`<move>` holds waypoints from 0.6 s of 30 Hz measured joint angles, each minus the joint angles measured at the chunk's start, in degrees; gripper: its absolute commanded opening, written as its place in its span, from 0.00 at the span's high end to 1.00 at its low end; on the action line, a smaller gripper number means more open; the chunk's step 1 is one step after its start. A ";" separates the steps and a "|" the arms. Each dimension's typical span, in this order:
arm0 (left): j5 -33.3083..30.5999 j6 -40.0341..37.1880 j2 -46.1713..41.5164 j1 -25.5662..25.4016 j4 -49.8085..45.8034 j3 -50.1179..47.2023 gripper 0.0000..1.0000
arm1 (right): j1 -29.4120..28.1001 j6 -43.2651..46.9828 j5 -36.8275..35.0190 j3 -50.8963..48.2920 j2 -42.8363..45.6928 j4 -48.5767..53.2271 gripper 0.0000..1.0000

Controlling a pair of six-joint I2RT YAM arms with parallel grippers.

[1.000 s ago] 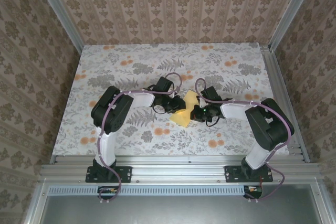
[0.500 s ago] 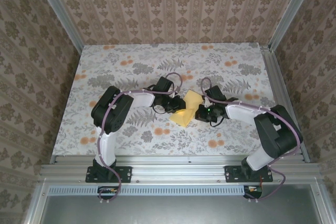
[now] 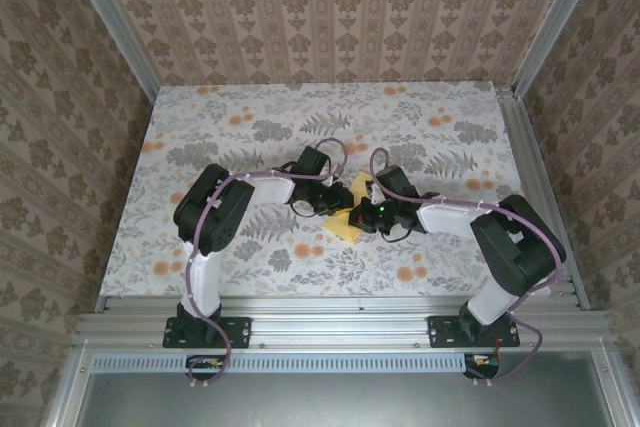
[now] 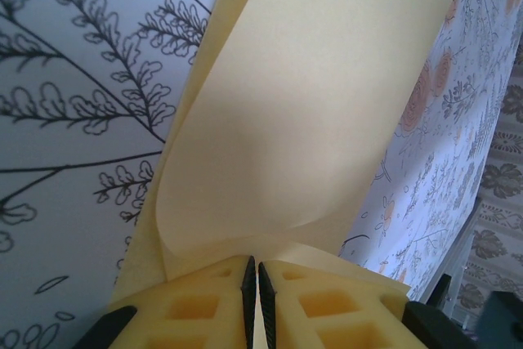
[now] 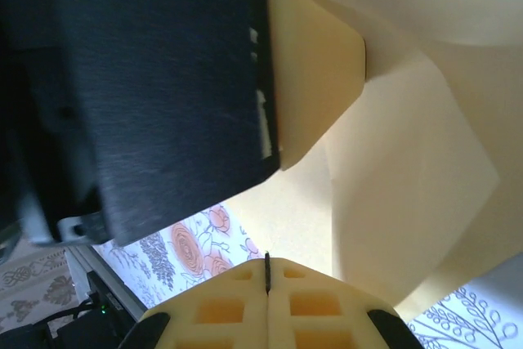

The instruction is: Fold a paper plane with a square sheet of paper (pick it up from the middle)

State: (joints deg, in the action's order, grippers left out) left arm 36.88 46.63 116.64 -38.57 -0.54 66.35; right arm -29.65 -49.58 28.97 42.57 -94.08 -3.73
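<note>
Mid-table point(image 3: 250, 107), as I see it: left claw point(image 4: 252, 271) pinching the curled pale-yellow sheet of paper point(image 4: 310, 104) at its edge; right claw point(image 5: 267, 264) pressed together, tips just beside the same sheet.

The tabletop point(image 3: 200, 132) is covered by a cloth point(image 3: 440, 127) printed with grey leaves and orange flowers. A pale-yellow sheet of paper point(image 3: 343, 228) rests near its middle, one flap curling upward.

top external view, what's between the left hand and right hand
The pale-yellow square sheet of paper, partly folded, lies between the left hand and the right hand; the top external view shows it.
</note>
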 measured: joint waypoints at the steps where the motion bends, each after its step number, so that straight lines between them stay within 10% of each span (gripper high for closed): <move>1: 0.09 0.00 0.00 0.00 0.04 0.00 0.79 | -0.04 -0.11 0.02 0.00 -0.70 -0.28 0.98; 18: 0.92 -0.22 0.31 0.15 0.59 -0.11 0.79 | -0.09 2.80 0.13 0.04 -4.94 -0.04 0.98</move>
State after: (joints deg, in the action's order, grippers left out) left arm 37.80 46.41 116.95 -38.41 0.05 66.24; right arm -29.74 -46.78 29.10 42.61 -99.02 -3.77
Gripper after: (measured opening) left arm 0.205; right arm 0.065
